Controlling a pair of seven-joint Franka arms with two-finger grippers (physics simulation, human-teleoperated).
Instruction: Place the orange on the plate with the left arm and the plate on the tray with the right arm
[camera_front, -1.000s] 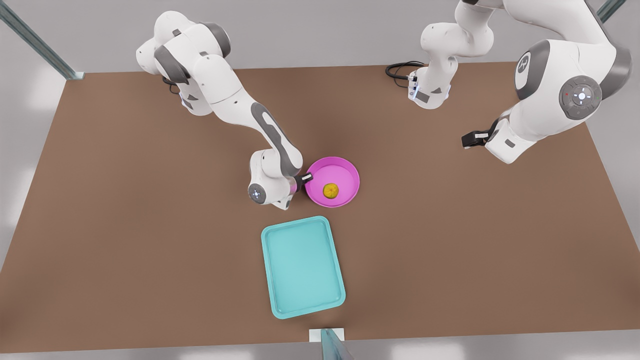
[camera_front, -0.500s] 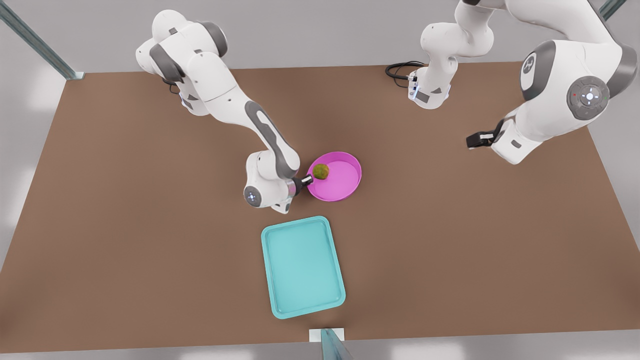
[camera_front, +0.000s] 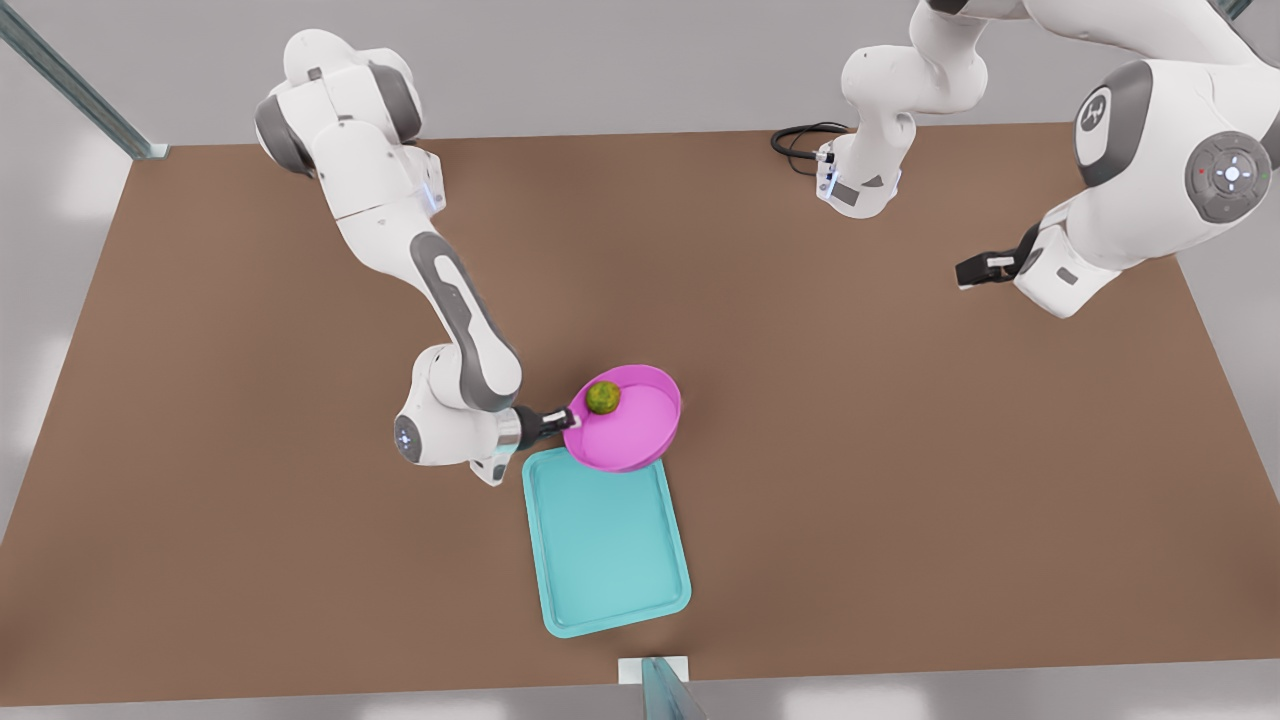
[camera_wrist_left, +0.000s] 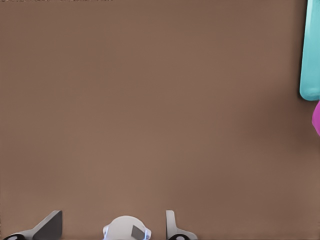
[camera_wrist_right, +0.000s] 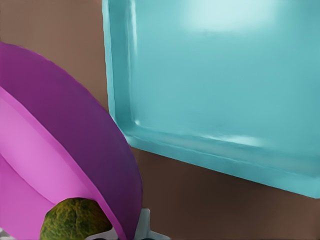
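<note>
Plate (camera_front: 630, 435) and orange (camera_front: 603, 397) are held up over the tray's (camera_front: 610, 560) far end by the right gripper (camera_front: 565, 418), pinched on the hard rim; the round orange is likely to roll if the plate is tipped. Tilt is shown best in the right wrist view, where the orange (camera_wrist_right: 75, 220) is seen low by the rim. The left gripper (camera_front: 975, 270) waits well apart, jaws spread wide and holding nothing.

A simulated robotics laboratory cell. A plain brown bench (camera_front: 250, 450) stands on a pale grey floor (camera_front: 60, 200), with two white jointed robot arms (camera_front: 400, 230) (camera_front: 1150, 190) mounted at its far edge and a black cable (camera_front: 800, 135) coiled beside one base. Bare metal frame struts (camera_front: 70, 85) (camera_front: 665, 695) rise at the corners and near edge. The flat, even surfaces mark the scene as rendered.
</note>
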